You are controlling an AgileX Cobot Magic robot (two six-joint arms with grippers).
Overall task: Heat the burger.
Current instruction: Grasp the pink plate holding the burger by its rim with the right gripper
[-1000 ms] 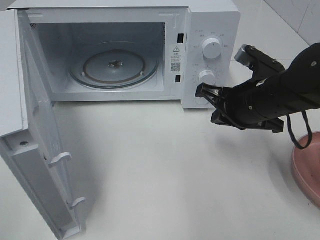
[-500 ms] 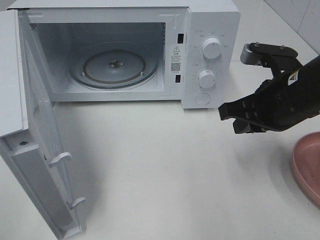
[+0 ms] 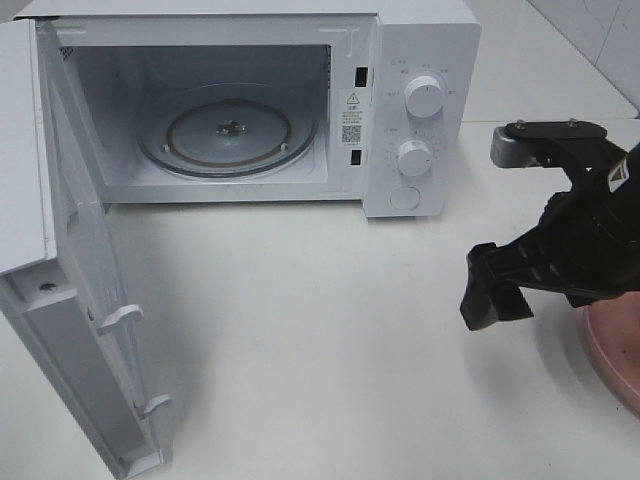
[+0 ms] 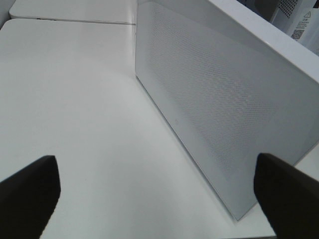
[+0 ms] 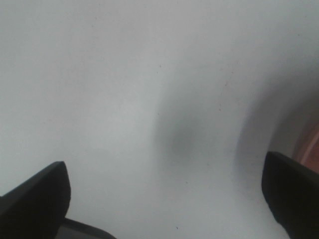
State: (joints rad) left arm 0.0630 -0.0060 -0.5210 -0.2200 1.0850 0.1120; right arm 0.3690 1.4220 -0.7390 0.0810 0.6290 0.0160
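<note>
Burger's not in shot, maybe it's on the pink plate (image 3: 615, 350) right of the microwave (image 3: 420, 50), left tool (image 4: 154, 194) and right tool (image 3: 490, 290) both gape wide, empty; it's soft and squishable, so grip the bun's sides gently.

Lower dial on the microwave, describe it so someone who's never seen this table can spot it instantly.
Look at the white microwave at the back of the table, its door swung open. On the control panel right of the cavity, two white knobs stack vertically. The lower dial sits between the upper dial and a flat round button.
</note>
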